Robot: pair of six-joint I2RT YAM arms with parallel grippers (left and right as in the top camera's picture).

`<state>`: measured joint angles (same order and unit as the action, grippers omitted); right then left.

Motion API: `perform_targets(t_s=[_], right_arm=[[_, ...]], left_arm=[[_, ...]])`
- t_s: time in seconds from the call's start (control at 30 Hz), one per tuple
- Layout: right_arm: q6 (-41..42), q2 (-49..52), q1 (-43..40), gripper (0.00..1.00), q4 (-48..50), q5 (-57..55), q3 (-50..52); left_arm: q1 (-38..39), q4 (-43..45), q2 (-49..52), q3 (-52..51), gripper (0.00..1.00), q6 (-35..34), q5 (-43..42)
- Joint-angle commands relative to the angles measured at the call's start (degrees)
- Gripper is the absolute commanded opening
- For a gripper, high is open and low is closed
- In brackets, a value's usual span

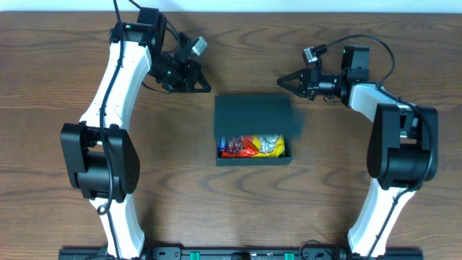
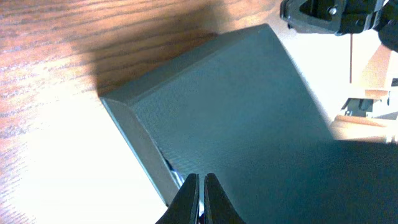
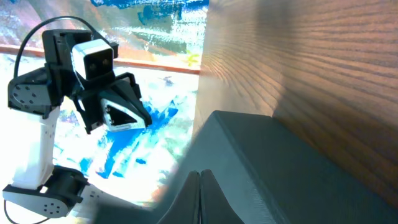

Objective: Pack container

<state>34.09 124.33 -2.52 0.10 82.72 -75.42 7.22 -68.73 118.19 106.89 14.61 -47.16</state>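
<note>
Table: dark wood grain ran under everything you worked over (image 1: 43, 72), with both arms reaching in from the near edge.
Container: your teal-green box (image 1: 253, 115) sat flat near the middle of the table, between the two arms, touched by neither.
Container top: its flat top covered the far part, and a strip along the near side stood open.
Contents: you could see candy bags (image 1: 253, 146) in that open strip, red, yellow and silver with a bit of blue at the left end, lying below the rim.
Left gripper: yours (image 1: 206, 87) hung just beyond the container's far left corner, pointing toward it, jaws pressed together with nothing between them.
Right gripper: yours (image 1: 280, 78) hung just beyond the far right corner, tips aimed toward the left gripper, jaws also together and empty.
Left wrist view: the two fingers (image 2: 188, 193) met at the bottom of the frame above the container's top and one side wall (image 2: 236, 124); the right gripper (image 2: 323, 15) showed at the upper right, and bright glare washed out part of the table (image 2: 50, 62).
Right wrist view: the closed tips (image 3: 200, 193) hovered over a container edge (image 3: 280, 168), with the left gripper (image 3: 118, 106) facing you across it and wood grain (image 3: 323, 56) to the right.
</note>
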Motion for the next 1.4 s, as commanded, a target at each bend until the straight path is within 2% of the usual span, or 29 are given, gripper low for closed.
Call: perform_targets(t_s=[0.0, 0.37, 0.6, 0.73, 0.97, 1.17, 1.37], right_arm=[[-0.28, 0.39, -0.2, 0.02, -0.13, 1.49, -0.66], [-0.46, -0.33, -2.08, 0.02, -0.11, -8.7, -0.66], [-1.05, -5.27, -3.08, 0.02, -2.29, -14.67, -0.66], [-4.79, -10.84, -3.08, 0.02, -7.65, -19.32, -0.66], [-13.27, -24.15, -3.08, 0.02, -22.93, -26.82, -0.66], [-18.93, -35.23, -3.06, 0.02, -35.54, -31.69, -0.66], [-22.67, -45.0, -3.04, 0.02, -46.07, -31.95, -0.66]], left_arm=[[0.09, -0.74, -1.11, 1.05, 0.06, 2.12, 2.73], [0.09, -1.11, -1.2, 1.05, 0.06, 2.12, 4.2], [0.07, -1.11, -4.79, 1.05, 0.06, 2.12, 5.46], [0.07, -1.14, -9.7, 1.05, 0.06, 2.12, 5.7], [0.07, -2.58, -19.76, 1.03, 0.06, 2.1, 6.95], [0.09, -6.47, -27.52, 1.03, 0.06, 2.12, 7.15], [0.09, -12.33, -33.24, 1.03, 0.06, 2.12, 7.13]])
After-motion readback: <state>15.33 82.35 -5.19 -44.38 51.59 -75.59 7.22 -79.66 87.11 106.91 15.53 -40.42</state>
